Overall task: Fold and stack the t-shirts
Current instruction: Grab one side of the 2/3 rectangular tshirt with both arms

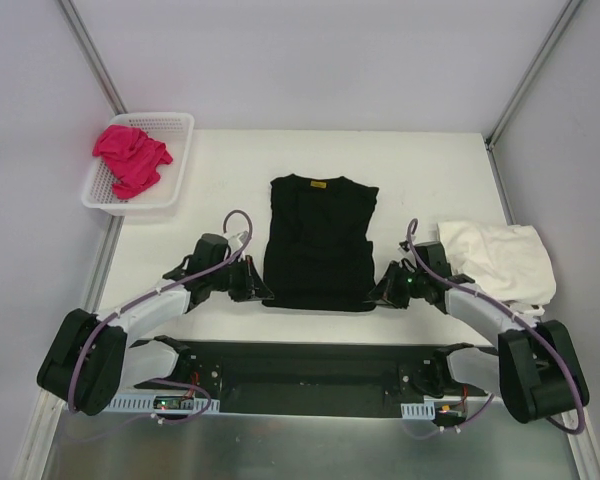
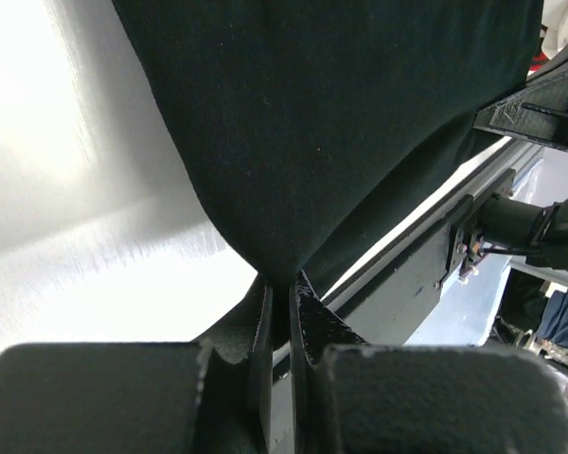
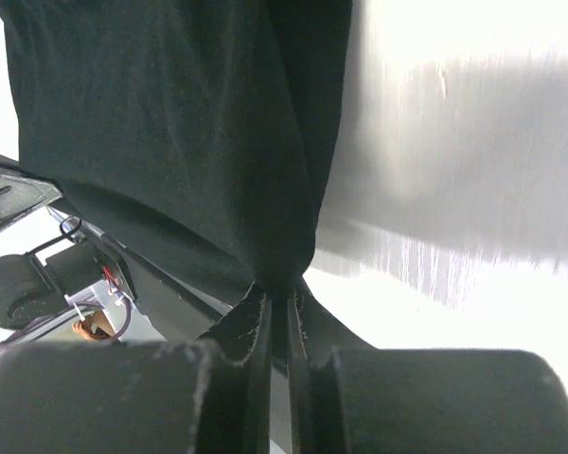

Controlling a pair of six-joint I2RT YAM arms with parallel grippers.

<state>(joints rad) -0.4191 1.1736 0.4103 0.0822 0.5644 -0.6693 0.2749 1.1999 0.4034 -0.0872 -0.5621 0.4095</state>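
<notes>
Two near corners of the soft black cloth t-shirt are being pinched, left gripper and right gripper clamping one each, likely for folding.

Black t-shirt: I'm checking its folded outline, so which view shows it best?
Top external: nearly the whole black t-shirt shows there, collar to hem. Each wrist view shows dark cloth narrowing to one pinched corner.
</notes>
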